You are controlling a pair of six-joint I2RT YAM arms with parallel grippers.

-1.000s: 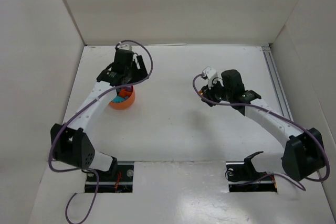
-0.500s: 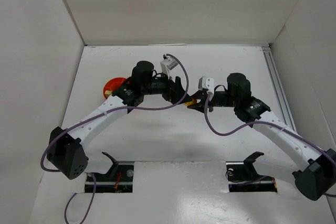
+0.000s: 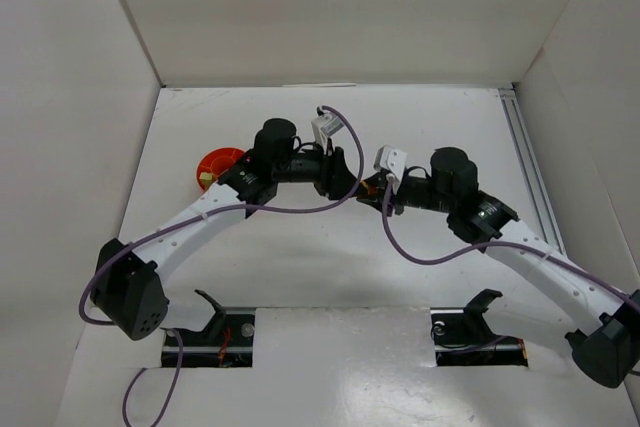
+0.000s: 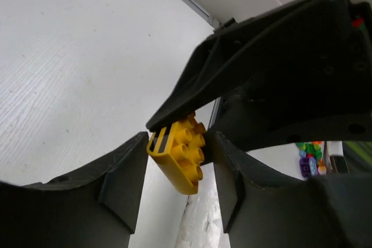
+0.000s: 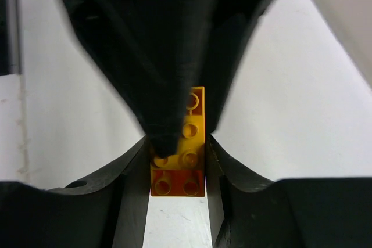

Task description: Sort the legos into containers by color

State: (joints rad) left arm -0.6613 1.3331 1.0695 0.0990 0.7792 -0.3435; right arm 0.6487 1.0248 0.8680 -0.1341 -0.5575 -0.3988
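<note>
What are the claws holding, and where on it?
A yellow brick. The right claw pinches its two long sides; the left claw sits around it too, but its grip is unclear.

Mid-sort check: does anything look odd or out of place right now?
Yes: one yellow studded plastic brick sits between both grippers at once, near mid-table. The right gripper is clamped on it, and the left gripper has its fingers closely flanking the same brick. It looks like a handover, not a fault.

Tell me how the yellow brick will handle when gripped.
Likely stiff: the yellow brick shows straight edges while pinched in the right hand. Probably light: it is small with hollow slots at one end. Its smooth plastic faces could slip.
</note>
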